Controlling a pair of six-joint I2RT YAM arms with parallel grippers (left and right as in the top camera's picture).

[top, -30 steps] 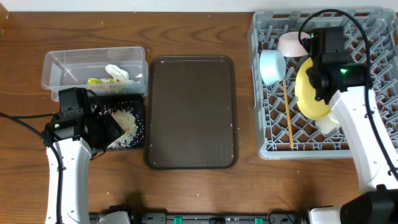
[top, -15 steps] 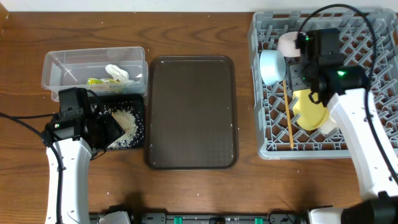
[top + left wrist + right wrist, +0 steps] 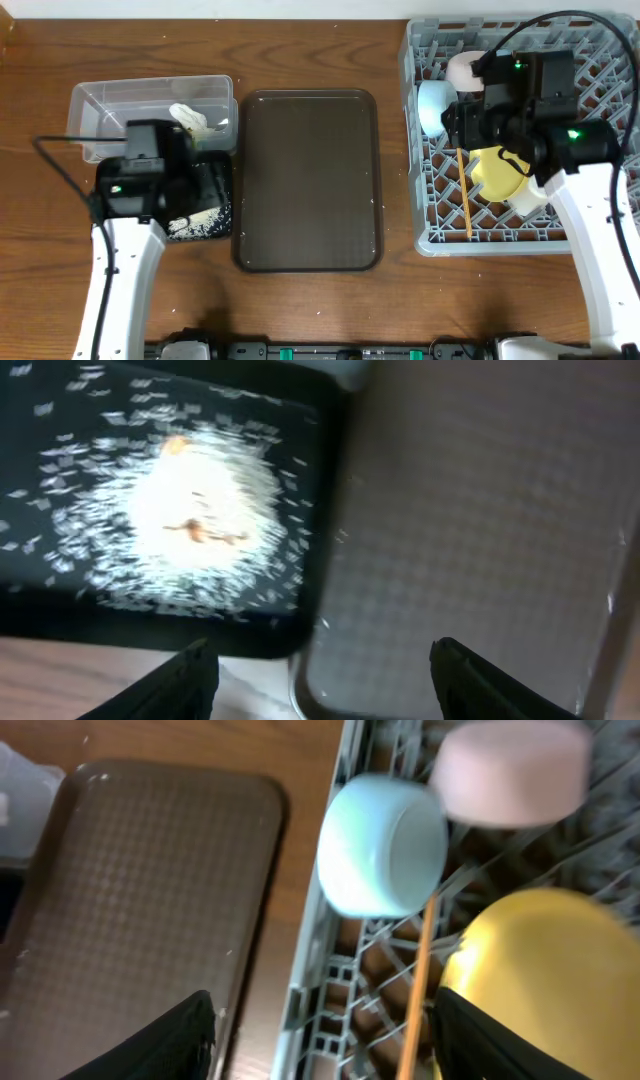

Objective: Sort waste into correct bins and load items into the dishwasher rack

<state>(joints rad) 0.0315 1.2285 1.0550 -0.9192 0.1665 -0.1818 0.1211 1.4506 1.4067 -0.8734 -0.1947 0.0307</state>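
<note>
A brown wooden table carries four things. At its left, a clear rectangular plastic tub sits against a shallow black rectangular tray on its front side. A larger dark brown serving tray lies mid-table, just beside both. A large square grey plastic crate stands at the right, apart from it.

Overhead's evenly lit and sharp, soft shadows. Left wrist view's motion-smeared, pile of loose white rice grains blown out around 10 o'clock. Right wrist's soft, round yellow plate fuzzy at 4 o'clock.
</note>
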